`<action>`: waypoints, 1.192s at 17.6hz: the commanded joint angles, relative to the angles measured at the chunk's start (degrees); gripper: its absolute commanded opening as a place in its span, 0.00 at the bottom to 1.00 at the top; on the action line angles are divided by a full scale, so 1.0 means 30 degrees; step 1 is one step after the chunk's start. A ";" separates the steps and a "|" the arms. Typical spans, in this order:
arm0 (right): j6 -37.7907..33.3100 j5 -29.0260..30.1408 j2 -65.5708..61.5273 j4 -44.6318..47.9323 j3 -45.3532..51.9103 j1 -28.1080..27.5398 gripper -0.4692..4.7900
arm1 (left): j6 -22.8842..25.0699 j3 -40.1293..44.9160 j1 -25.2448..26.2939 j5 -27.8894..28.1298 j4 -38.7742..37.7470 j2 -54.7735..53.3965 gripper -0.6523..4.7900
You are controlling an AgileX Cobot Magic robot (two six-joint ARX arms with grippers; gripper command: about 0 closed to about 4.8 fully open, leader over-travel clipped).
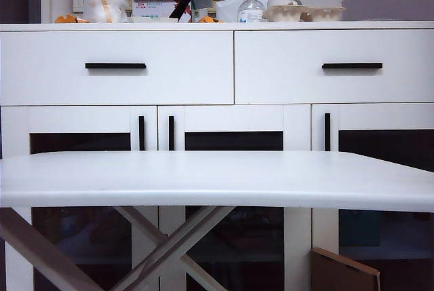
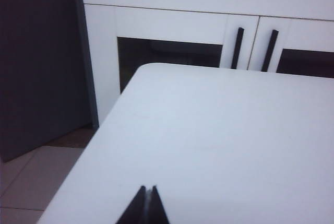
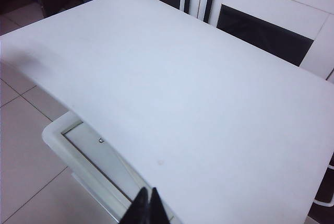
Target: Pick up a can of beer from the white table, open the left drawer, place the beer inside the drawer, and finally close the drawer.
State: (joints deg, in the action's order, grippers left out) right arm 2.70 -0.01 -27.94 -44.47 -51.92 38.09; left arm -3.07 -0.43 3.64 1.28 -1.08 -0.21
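The can of beer is in none of the views. The white table fills the foreground with a bare top. Behind it, the left drawer is closed, its black bar handle level across the front. My left gripper is shut and empty, its tips over the near part of the table by a rounded corner. My right gripper is also shut and empty, hovering at the edge of the table. Neither gripper appears in the exterior view.
The twin right drawer is closed. A pump bottle, bowls and clutter stand on the cabinet top. Dark-glass doors with vertical handles sit below the drawers. A white framed part lies under the table edge. Cardboard stands on the floor.
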 commanded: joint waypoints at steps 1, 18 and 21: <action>-0.0036 -0.0007 0.0022 0.0328 -0.0044 0.0015 0.09 | 0.0000 -0.0036 0.0007 -0.0073 0.0095 -0.0007 0.11; -0.0029 -0.0379 0.1464 0.5355 0.3570 -0.4102 0.09 | 0.0000 -0.0036 0.0007 -0.0058 0.0087 -0.0007 0.11; -0.0029 -0.0379 0.2725 0.8961 0.6710 -0.7278 0.09 | 0.0000 -0.0036 0.0007 -0.0073 0.0087 -0.0007 0.11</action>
State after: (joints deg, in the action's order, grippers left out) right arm 2.72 -1.10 -20.56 -22.98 -33.45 17.89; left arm -3.07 -0.43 3.60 1.28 -1.17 -0.21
